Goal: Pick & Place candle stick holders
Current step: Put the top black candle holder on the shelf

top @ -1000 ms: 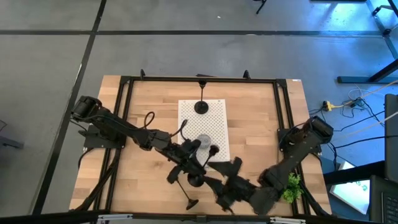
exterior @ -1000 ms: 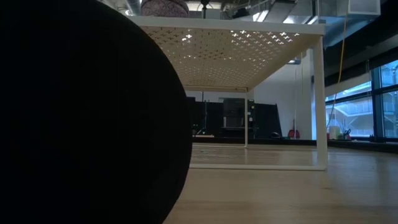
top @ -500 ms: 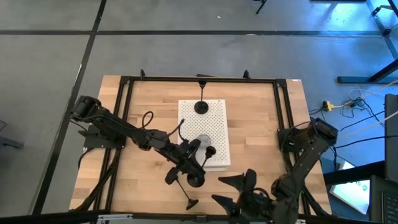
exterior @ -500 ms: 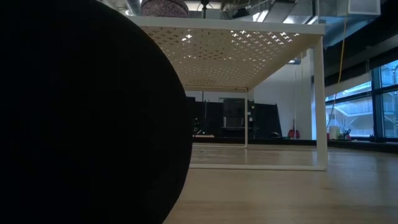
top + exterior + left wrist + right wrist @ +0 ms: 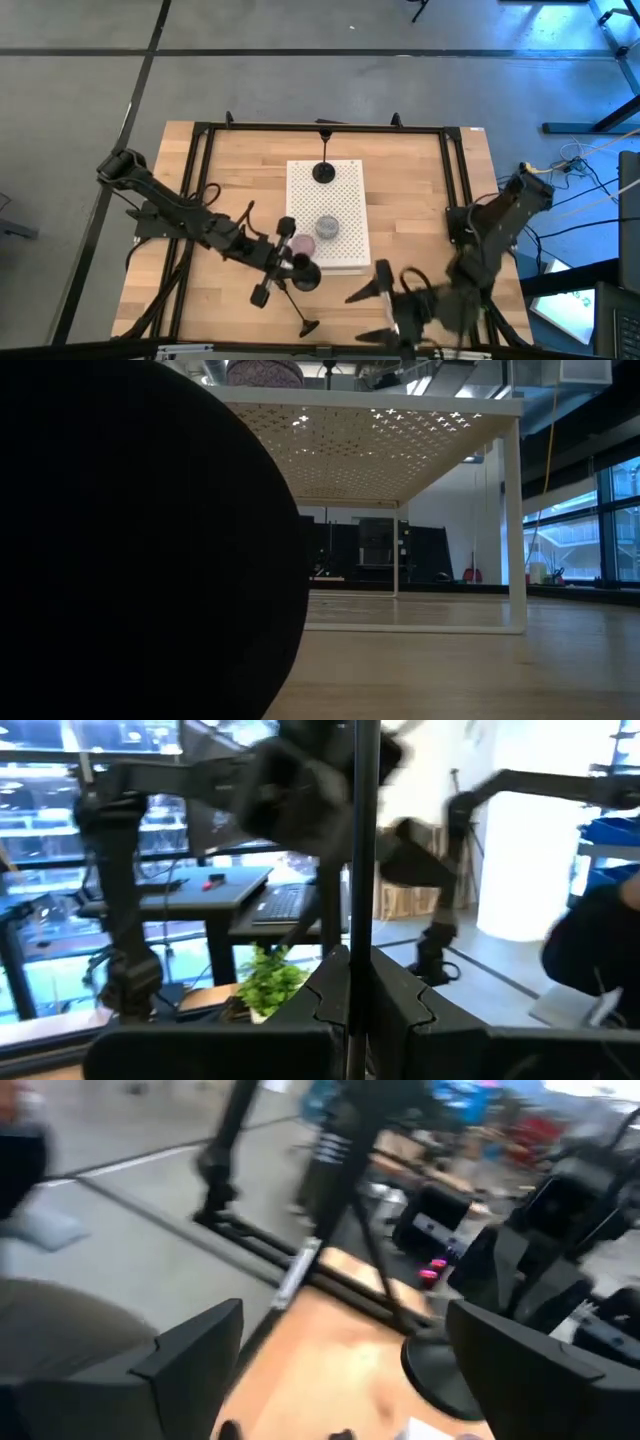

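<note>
At the near edge of the table [image 5: 230, 170], one black candle stick holder [image 5: 303, 318] lies tipped on its side, its thin stem pointing away and its round base closest to the edge. To its right, the right gripper [image 5: 372, 310] hangs high over the wood with its two fingers spread wide and nothing between them.

A little farther in, the left gripper [image 5: 290, 262] is squeezed tight on the thin stem of another black holder [image 5: 306, 277]. In the left wrist view that stem [image 5: 351, 840] runs straight up between the closed fingers [image 5: 330, 990]. The holder's round black base sits just off the near edge of the white board [image 5: 345, 195]. A small pink puck [image 5: 298, 245] is right beside the left gripper, at the board's near left corner.

On the board, near its middle, rests a low round grey puck [image 5: 327, 228]. At the far end of the board a third black holder [image 5: 324, 170] stands upright, thin stem on a round base.

A small green plant [image 5: 262, 982] shows in the left wrist view, beyond the fingers.

In the low view a big round dark shape [image 5: 140, 550] fills the left side; I cannot tell what it is.
</note>
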Controlling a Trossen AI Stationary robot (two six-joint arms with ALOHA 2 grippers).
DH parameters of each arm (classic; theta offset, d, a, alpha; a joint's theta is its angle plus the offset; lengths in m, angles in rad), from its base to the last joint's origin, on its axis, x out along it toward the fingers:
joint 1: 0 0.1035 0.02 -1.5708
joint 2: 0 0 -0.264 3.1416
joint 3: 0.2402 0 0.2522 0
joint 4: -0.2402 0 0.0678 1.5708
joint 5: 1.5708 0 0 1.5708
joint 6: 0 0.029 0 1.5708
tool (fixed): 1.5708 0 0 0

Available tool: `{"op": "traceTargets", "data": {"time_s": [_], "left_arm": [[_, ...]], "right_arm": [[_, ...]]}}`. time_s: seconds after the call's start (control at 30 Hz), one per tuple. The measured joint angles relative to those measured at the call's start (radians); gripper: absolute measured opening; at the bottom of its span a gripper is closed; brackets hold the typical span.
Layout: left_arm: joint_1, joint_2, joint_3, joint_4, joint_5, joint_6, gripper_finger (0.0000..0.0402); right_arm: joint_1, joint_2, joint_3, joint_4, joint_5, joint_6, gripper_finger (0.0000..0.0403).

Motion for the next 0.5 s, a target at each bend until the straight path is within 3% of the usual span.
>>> {"op": "traceTargets", "data": {"time_s": [0.13, 0.43, 0.5], "left_arm": [[-0.01, -0.009, 0.0, -0.008, 0.0, 0.009, 0.0008], [0.041, -0.053, -0.033, -0.054, -0.084, 0.026, 0.0008], [0.063, -0.08, -0.053, -0.052, -0.09, 0.027, 0.0008]], "right_arm": [[-0.058, -0.09, -0.113, 0.04, -0.158, -0.014, 0.0335], [-0.126, -0.469, -0.593, 0.421, -0.123, -0.065, 0.0328], [-0.144, -0.565, -0.696, 0.505, -0.163, -0.075, 0.0328]]}}
